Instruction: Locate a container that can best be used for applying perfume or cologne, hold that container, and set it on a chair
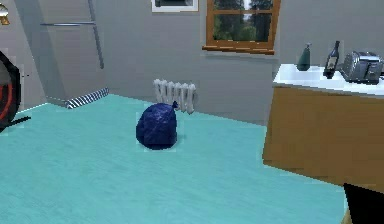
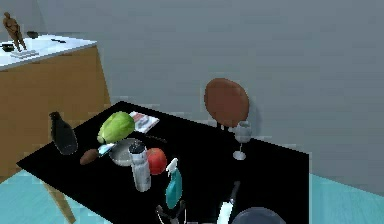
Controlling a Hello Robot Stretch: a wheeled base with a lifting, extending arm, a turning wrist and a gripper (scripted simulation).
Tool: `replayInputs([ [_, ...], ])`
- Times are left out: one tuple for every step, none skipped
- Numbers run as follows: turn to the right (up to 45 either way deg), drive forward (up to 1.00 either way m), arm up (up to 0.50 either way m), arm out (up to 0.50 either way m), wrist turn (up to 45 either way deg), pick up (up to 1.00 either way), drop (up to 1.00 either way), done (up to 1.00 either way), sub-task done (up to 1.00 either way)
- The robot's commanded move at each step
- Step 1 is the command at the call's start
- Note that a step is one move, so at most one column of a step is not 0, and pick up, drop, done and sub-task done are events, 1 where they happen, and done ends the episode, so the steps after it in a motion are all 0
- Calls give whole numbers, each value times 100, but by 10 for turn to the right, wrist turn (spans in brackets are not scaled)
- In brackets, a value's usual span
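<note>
- Our pick for the target: the slim teal plastic spray bottle with a pale trigger head point(image 2: 174, 184), upright on the black flat-topped counter point(image 2: 200, 150), near its edge at the arm side view's bottom
- Pincer state: we cannot tell
- Crowding is our main risk: the clear bottle with a grey cap point(image 2: 141, 167) stands just beside the spray bottle, with the round red fruit point(image 2: 157, 160) close behind, so an off-line reach could knock either one
- The spray bottle looks tall and narrow, so we expect a side nudge to tip it
- The pale-bladed knife point(image 2: 229, 205) lies near on the other side and could get swept off
- Wrong-pick risk: the dark rounded glass bottle point(image 2: 63, 134) toward the counter's left end
- The chair with the round brown back point(image 2: 226, 102) stands beyond the counter's far edge, seat hidden; the clear stemmed wine glass point(image 2: 241, 138) stands just in front of it, so a carry straight across could topple it
</note>
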Motion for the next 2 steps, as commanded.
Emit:
replayInputs([
  [0, 0, 0, 0, 0, 100, 0, 0, 0],
  [0, 0, 10, 0, 0, 0, 0, 0, 0],
])
